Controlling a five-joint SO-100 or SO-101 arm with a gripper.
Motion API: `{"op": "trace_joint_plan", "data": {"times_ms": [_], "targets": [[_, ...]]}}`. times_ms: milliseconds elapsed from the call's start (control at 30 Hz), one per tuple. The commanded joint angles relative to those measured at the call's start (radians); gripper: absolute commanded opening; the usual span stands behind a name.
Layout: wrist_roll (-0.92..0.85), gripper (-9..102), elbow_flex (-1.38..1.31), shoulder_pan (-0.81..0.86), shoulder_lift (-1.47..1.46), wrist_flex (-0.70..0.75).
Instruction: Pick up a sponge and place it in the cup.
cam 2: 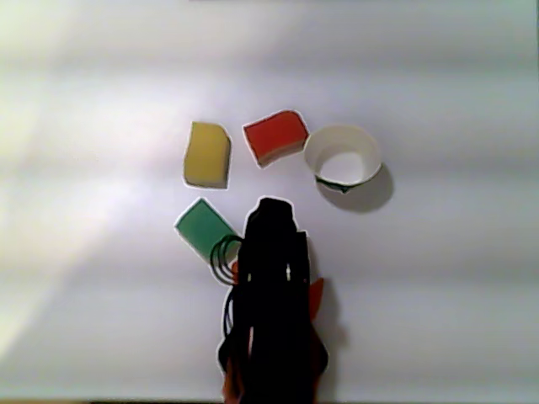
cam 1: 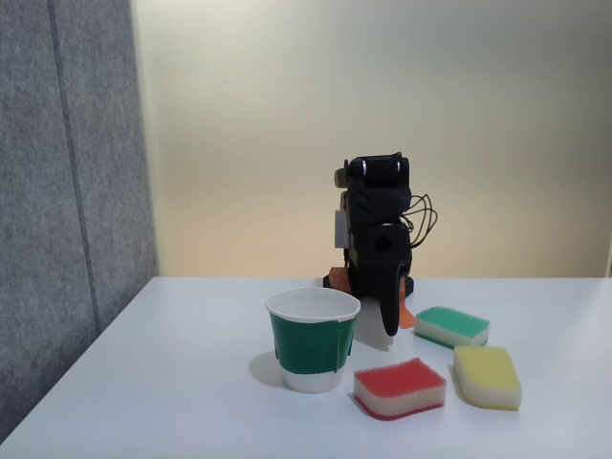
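Your arm [cam 1: 378, 239] sits folded at centre frame; fingers hidden, can't tell their state. The red sponge [cam 1: 400, 387] lies lower centre on the bench [cam 1: 172, 382], just beside the cup [cam 1: 313, 339], an easy short carry.

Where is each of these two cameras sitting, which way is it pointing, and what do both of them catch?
Fixed view: low at the table's front edge, facing the folded black arm head-on; the gripper hangs down behind the cup.
Other view: high above, looking straight down; the arm enters from the bottom edge.
Shared: the cup, red sponge, yellow sponge, green sponge and white table.
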Motion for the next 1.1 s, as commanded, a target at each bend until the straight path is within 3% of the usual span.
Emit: {"op": "trace_joint_plan", "data": {"times_ms": [0, 1067], "targets": [[0.02, 0, 0.044, 0.012, 0.011, 0.017], [0.021, 0, 0.044, -0.009, 0.011, 0.017]]}}
